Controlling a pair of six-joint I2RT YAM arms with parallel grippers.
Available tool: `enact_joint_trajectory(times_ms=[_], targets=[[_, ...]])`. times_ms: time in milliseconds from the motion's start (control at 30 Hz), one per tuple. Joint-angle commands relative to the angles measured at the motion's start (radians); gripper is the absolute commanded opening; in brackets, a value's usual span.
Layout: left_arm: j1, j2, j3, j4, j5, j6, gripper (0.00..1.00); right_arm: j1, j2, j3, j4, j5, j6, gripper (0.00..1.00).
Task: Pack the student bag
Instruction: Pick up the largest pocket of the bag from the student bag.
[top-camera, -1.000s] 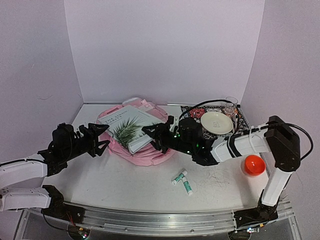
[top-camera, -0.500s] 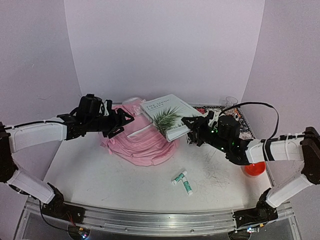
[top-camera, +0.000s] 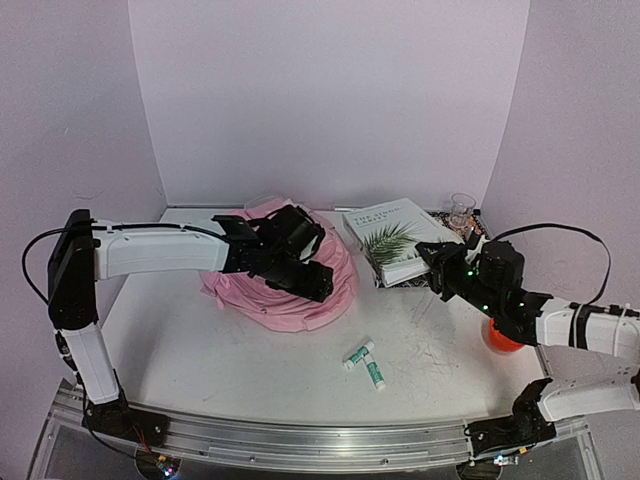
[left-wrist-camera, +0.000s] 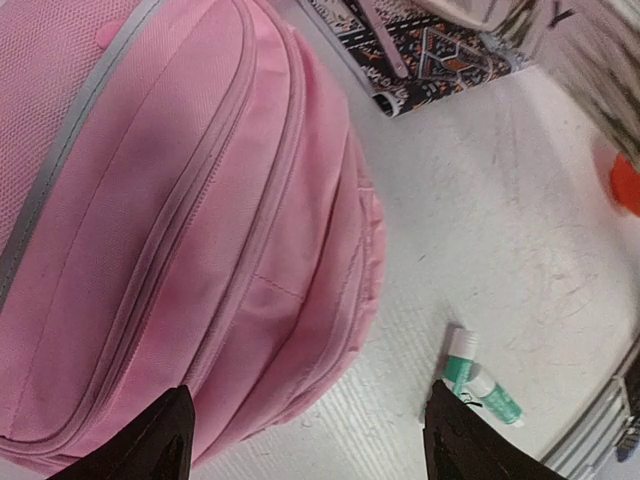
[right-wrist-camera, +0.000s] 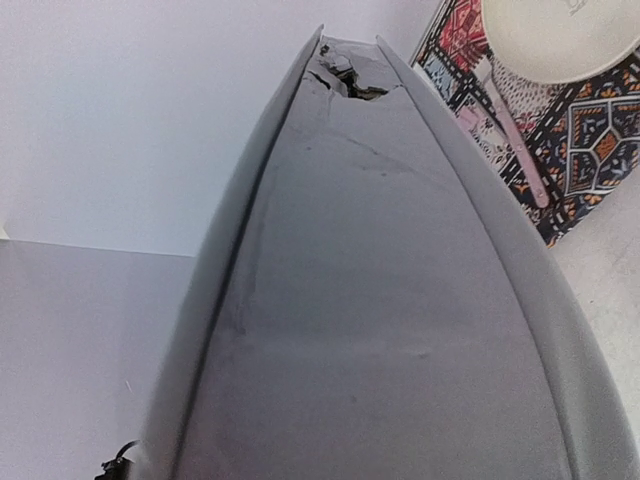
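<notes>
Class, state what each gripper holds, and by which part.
The right gripper grips the book by its near right edge; the left gripper is open, holding nothing.

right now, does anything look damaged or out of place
The book, held tilted by the right gripper, looks torn at its far end in the right wrist view: a ragged, chipped edge there.
</notes>
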Motion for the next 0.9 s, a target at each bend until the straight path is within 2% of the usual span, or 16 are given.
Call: enact_joint_trajectory(times_ms=[0, 333, 467, 733, 867], targets=[[-0.02, 0.059, 0.094, -0.096, -0.139, 0.099, 0.79, -0.01, -0.135, 0.004, -0.103, 0.105, -0.045, 0.39], [-0.061, 0.221, 0.223, -0.17, -0.264, 0.152, 0.76, -0.011, -0.184, 0.001, -0.165, 0.086, -0.049, 0.4], [-0.061, 0.254, 0.273, -0.227, -0.376, 0.152, 0.69, -0.011, -0.185, 0.012, -0.166, 0.072, -0.066, 0.4], [-0.061, 0.254, 0.316, -0.285, -0.475, 0.148, 0.5, -0.011, -0.17, 0.01, -0.164, 0.044, -0.077, 0.41], [-0.061, 0.293, 0.342, -0.319, -0.469, 0.144, 0.49, -0.01, -0.151, 0.021, -0.16, 0.014, -0.091, 0.41]])
